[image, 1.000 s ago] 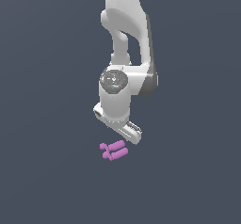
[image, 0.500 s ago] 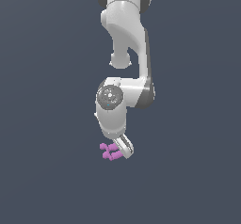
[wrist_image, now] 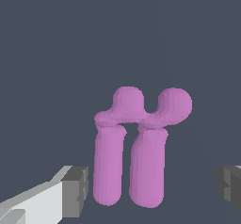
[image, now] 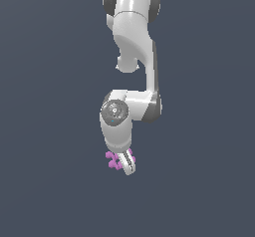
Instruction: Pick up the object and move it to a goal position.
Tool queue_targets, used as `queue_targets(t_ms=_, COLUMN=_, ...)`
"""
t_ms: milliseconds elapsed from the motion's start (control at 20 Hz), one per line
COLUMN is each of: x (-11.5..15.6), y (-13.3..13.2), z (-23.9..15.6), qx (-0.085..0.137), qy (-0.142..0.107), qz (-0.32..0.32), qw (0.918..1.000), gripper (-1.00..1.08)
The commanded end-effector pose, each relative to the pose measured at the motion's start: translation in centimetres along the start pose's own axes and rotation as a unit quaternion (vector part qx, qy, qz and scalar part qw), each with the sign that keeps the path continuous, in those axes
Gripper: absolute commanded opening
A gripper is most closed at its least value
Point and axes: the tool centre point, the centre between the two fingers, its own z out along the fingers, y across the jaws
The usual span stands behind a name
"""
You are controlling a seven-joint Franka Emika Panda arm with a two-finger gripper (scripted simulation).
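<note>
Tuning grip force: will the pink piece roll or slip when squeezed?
The piece looks rigid, so it probably won't deform. Two joined parallel rods should resist rolling. Their rounded, smooth-looking sides may slip between the fingers of the open end effector if squeezed off-centre.

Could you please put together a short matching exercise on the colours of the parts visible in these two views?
Column one:
1. object
2. finger pads
3. arm link

Column two:
A. white
B. pink-purple
C. dark grey

Pairs: 1-B, 2-C, 3-A.

The gripper is open, with one pad on each side of the object and a gap between each pad and the rods.
</note>
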Motion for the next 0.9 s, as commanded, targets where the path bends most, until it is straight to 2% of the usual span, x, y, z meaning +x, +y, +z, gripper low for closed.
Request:
queue_targets(t_ms=0, x=0.2, y=-0.1, z=0.3, qx=0.0, qy=0.001, qz=0.013, qw=0.9999, gripper=1.0)
queue_targets(t_ms=450, x=0.2, y=-0.2, z=0.8, qx=0.0, qy=0.001, qz=0.02, qw=0.9998, gripper=1.0)
queue_targets(t_ms=850, x=0.2, y=-0.1, z=4.7, qx=0.0, qy=0.001, qz=0.022, qw=0.9998, gripper=1.0)
